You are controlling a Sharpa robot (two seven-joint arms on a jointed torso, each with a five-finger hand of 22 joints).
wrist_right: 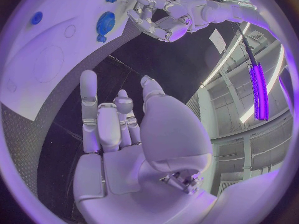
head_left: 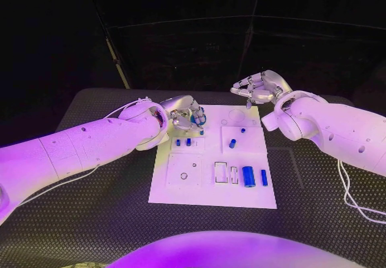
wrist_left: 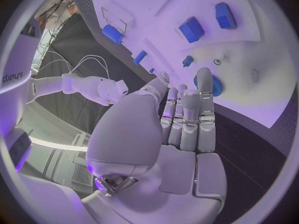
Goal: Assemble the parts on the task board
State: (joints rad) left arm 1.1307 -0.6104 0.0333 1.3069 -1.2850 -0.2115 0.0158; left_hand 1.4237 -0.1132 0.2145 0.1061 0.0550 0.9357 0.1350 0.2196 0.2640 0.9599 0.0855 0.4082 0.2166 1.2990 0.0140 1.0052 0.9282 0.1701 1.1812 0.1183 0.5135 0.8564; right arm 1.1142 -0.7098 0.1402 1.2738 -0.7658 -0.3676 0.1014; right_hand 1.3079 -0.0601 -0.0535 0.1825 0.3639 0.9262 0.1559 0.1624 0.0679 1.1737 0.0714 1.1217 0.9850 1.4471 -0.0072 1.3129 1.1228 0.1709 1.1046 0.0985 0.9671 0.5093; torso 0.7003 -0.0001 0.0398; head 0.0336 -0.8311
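Task board [head_left: 181,192], a white plate, lies at the centre of the black worktop [head_left: 96,223]. Blue parts are spread over it: a thick cylinder [head_left: 249,176] with a thinner blue pin [head_left: 264,177] just beside it near the board's right-hand edge; two small upright pieces [head_left: 183,142] side by side in the middle zone; a short blue peg [head_left: 232,143] and a smaller blue stub [head_left: 243,130] in the square panel to their right. A round blue gear-like disc [wrist_left: 212,85] sits at the far left corner of the board, directly at the fingertips of the left robot hand [head_left: 187,114]. That hand reaches over this corner, fingers extended close together alongside the disc; whether they touch or grip it I cannot tell. The right robot hand [head_left: 259,88] hangs above the far right edge of the board, fingers curled loosely inward, nothing seen held in them; the right wrist view shows its fingers partly bent and apart from the board.
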